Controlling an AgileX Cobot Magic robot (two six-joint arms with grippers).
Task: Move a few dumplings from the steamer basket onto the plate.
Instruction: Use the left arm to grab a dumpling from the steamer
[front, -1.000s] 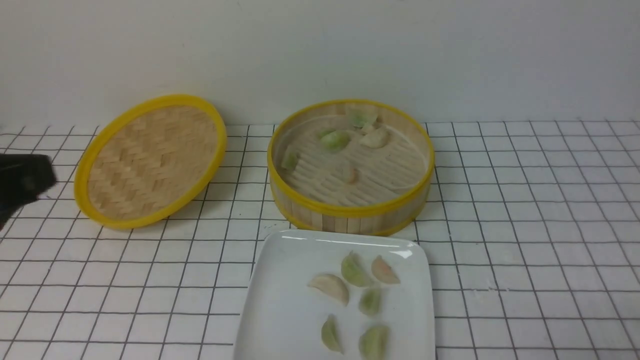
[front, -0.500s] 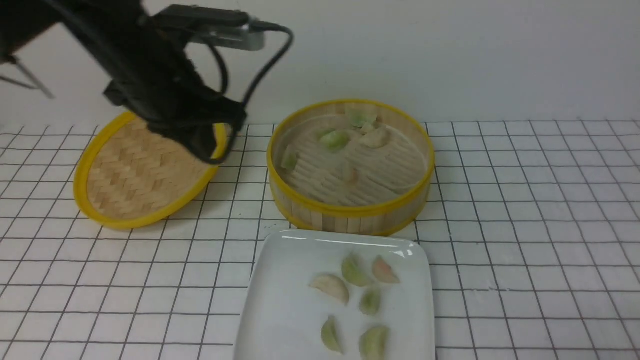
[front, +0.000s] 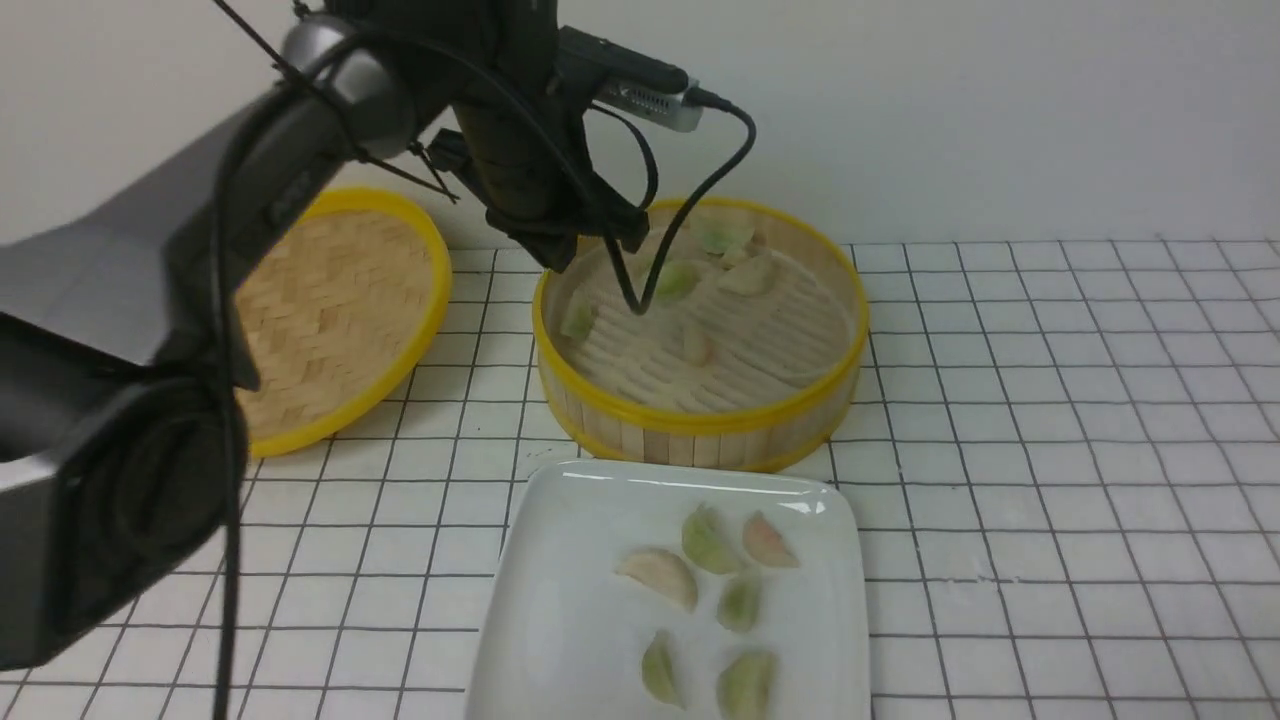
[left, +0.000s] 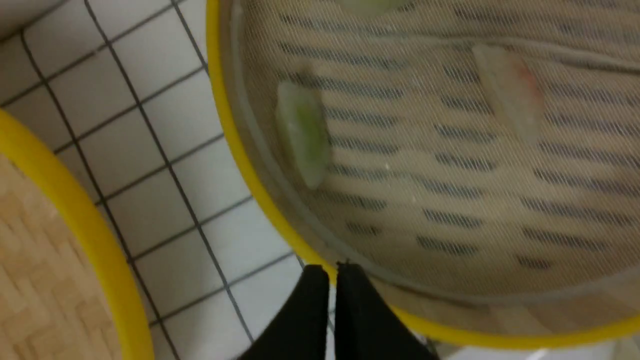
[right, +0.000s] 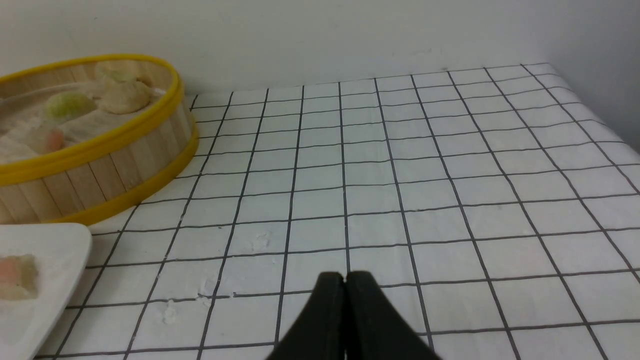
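The steamer basket (front: 700, 420) stands at the back with several dumplings (front: 670, 280) on its slatted floor. Just in front of it, the white plate (front: 570, 600) holds several more dumplings (front: 660, 575). My left gripper (front: 565, 258) hovers over the basket's left back rim. In the left wrist view its fingertips (left: 332, 272) stand shut with only a hairline slit and nothing between them, above the yellow rim (left: 250, 165). A green dumpling (left: 302, 132) lies just inside. My right gripper (right: 345, 277) is shut and empty over the checked cloth, to the right of the basket (right: 100, 150) and the plate (right: 45, 250).
The shallow woven lid (front: 340, 310) lies tilted to the left of the basket, partly behind my left arm. A black cable (front: 690, 215) from the wrist camera loops down into the basket. A white wall closes the back. Checked cloth (front: 1050, 450) covers the table.
My left arm has swung in from the left edge, across the lid, to the basket's left back rim. The dumplings, plate, basket and lid have not moved.
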